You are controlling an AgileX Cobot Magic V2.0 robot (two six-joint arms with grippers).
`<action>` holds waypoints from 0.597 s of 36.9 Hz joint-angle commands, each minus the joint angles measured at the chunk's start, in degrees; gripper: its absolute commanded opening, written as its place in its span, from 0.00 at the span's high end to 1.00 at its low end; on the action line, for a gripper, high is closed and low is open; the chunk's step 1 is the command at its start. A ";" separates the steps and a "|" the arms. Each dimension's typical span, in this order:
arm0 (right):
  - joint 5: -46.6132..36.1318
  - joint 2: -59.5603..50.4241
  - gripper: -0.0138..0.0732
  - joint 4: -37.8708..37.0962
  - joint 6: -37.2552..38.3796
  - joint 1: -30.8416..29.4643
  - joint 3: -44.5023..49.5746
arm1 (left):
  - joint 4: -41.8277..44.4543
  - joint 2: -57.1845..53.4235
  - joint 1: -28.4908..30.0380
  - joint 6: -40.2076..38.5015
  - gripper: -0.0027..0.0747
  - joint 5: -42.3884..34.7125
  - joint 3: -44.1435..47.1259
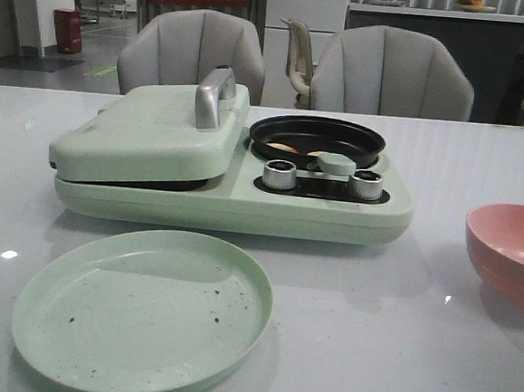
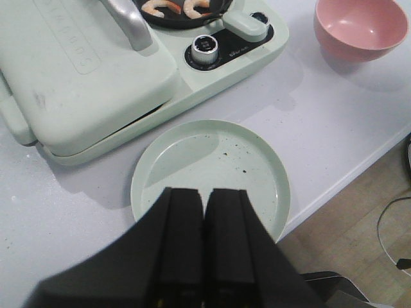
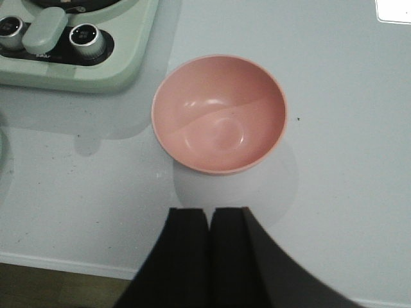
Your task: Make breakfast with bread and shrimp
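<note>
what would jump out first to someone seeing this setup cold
The mint-green cooker dominates mid-table, its left lid shut and shrimp lying in the black pan on its right side. In front of it sits an empty green plate speckled with crumbs, and a pink bowl, also empty, stands off to the right.

The table [image 1: 466, 375] was smooth and glossy, throwing back ceiling lights. The breakfast maker [image 1: 234, 203] looked like matt mint plastic, its lid handle [image 1: 212, 95] and knobs [image 1: 280, 174] brushed metal, its pan [image 1: 317, 138] dark and slick. The plate [image 1: 144, 309] and pink bowl [image 3: 218, 113] looked like satin plastic.
</note>
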 commanded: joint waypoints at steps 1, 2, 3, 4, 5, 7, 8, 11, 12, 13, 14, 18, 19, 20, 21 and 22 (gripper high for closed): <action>-3.05 -0.15 0.79 -0.12 -0.48 0.03 -1.50 | -0.89 -0.26 -0.56 -0.36 0.84 -4.33 -1.46; -3.05 -0.15 0.79 -0.12 -0.48 0.03 -1.50 | -0.89 -0.26 -0.56 -0.36 0.84 -4.33 -1.46; -3.05 -0.15 0.79 -0.12 -0.48 0.03 -1.50 | -0.89 -0.26 -0.56 -0.36 0.84 -4.33 -1.46; -3.05 -0.15 0.79 -0.12 -0.48 0.03 -1.50 | -0.89 -0.26 -0.56 -0.36 0.84 -4.33 -1.46; -3.05 -0.15 0.79 -0.12 -0.48 0.03 -1.50 | -0.89 -0.26 -0.56 -0.36 0.84 -4.33 -1.46; -3.05 -0.15 0.79 -0.12 -0.48 0.03 -1.50 | -0.89 -0.26 -0.56 -0.36 0.84 -4.33 -1.46; -3.05 -0.15 0.79 -0.12 -0.48 0.03 -1.50 | -0.89 -0.26 -0.56 -0.36 0.84 -4.33 -1.46; -3.10 -0.15 0.79 -0.12 -0.48 0.03 -1.50 | -1.07 -0.26 -0.56 -0.36 0.84 -4.64 -1.20; -3.10 -0.15 0.79 -0.12 -0.48 0.03 -1.50 | -1.04 -0.42 -0.56 -0.36 0.84 -4.64 -1.20; -3.10 -0.15 0.79 -0.12 -0.48 0.03 -1.50 | -0.90 -0.60 -0.31 -0.36 0.84 -4.81 -1.20; -3.10 -0.15 0.79 -0.12 -0.48 0.03 -1.50 | -1.01 -0.75 0.11 -0.36 0.84 -4.91 -1.20; -3.17 -0.15 0.79 -0.12 -0.48 0.03 -1.50 | -0.30 -4.25 4.86 -0.36 0.84 -6.35 -0.90; -3.17 -0.15 0.79 -0.12 -0.48 0.03 -1.50 | 0.04 -5.62 6.08 -0.36 0.84 -7.11 -0.52; -3.17 -0.15 0.79 -0.12 -0.48 0.03 -1.50 | 0.04 -6.81 7.83 -0.36 0.84 -7.84 0.19; -3.17 -0.15 0.79 -0.12 -0.48 0.03 -1.50 | 0.04 -8.54 9.59 -0.36 0.84 -8.48 1.06; -3.17 -0.15 0.79 -0.12 -0.48 0.03 -1.50 | 0.04 -9.93 10.92 -0.36 0.84 -9.40 1.77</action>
